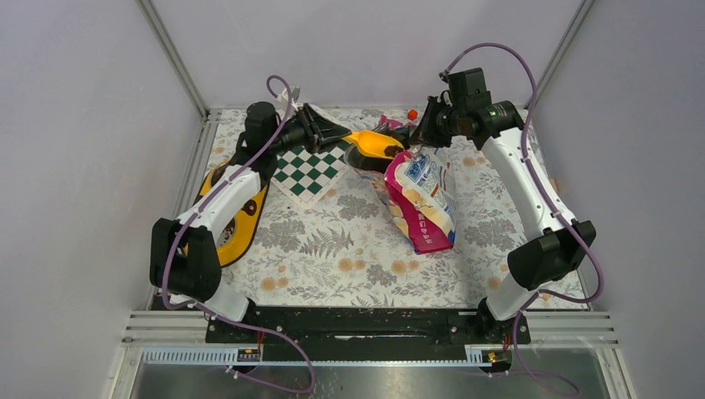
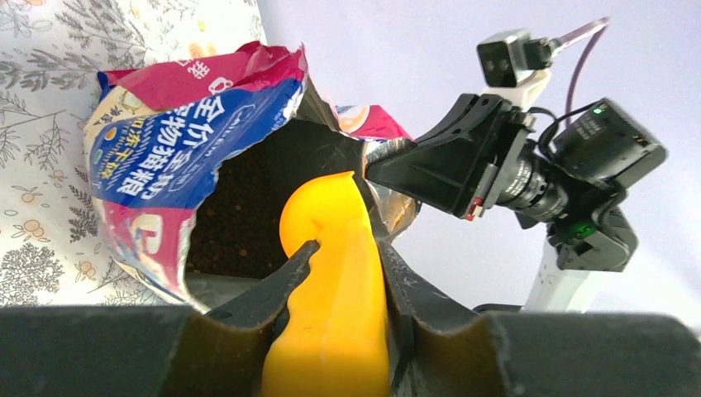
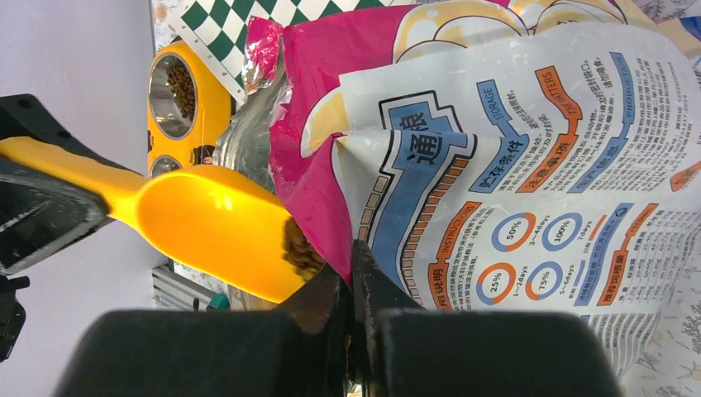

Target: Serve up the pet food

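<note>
Yellow feeder (image 1: 249, 218): far left on the floral cloth (image 1: 332, 249), half hidden under the left arm from above. Only the right wrist view shows kibble (image 3: 182, 78) lying in one steel bowl.
Checkered mat (image 1: 312, 173): just right of the feeder, toward the back.
Left gripper (image 2: 347, 248): clamped on the handle of the orange scoop (image 1: 374, 145), one finger on each side, and its own wrist view makes that plain.
Scoop bowl: pushed into the torn mouth of the bag (image 1: 420, 204). The right wrist view catches brown pellets at the scoop's lip, visible as a dark patch from the top.
Bag position: centre-right on the cloth, mouth raised toward the back.
Bag contents: a dark mass of kibble deep inside, seen from the left wrist alone.
Right gripper (image 3: 354, 260): pinched tight on a fold of the bag's edge beside the mouth.
</note>
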Robot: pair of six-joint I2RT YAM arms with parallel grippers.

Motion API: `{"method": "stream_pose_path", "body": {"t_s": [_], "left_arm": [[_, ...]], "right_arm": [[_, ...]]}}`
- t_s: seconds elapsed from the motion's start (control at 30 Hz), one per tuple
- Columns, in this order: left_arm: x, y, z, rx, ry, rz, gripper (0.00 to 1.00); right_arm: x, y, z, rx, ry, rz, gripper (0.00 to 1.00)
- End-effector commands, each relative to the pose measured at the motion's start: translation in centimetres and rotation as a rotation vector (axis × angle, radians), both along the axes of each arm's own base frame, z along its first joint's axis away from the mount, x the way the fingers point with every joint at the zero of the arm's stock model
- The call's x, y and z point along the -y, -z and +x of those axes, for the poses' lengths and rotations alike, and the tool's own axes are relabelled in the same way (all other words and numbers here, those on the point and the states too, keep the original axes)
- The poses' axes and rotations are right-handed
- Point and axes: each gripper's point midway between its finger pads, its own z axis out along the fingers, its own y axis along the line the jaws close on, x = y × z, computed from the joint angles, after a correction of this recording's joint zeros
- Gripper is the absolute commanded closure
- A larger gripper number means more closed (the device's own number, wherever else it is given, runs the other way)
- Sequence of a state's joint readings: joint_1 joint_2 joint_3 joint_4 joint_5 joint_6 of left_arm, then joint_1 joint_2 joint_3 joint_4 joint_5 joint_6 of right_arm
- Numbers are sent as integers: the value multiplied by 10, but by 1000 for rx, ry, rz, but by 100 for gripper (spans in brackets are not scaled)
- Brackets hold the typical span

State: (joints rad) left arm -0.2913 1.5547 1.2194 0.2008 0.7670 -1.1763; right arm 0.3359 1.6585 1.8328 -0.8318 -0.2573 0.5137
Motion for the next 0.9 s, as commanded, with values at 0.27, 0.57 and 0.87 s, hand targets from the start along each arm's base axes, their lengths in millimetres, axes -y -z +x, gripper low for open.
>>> {"method": "stream_pose_path", "body": {"t_s": [0.27,0.57,0.87], "left_arm": [[-33,-52,-14,121,9,-166,100],[-45,-62,-15,133,0,-242,100],[-56,-105,-31,184,-4,-389,100]], "right_arm": [[1,-71,-1,191,0,142,100],[6,-71,-3,192,9,140,100],[8,-72,-3,195,19,139,100]]}}
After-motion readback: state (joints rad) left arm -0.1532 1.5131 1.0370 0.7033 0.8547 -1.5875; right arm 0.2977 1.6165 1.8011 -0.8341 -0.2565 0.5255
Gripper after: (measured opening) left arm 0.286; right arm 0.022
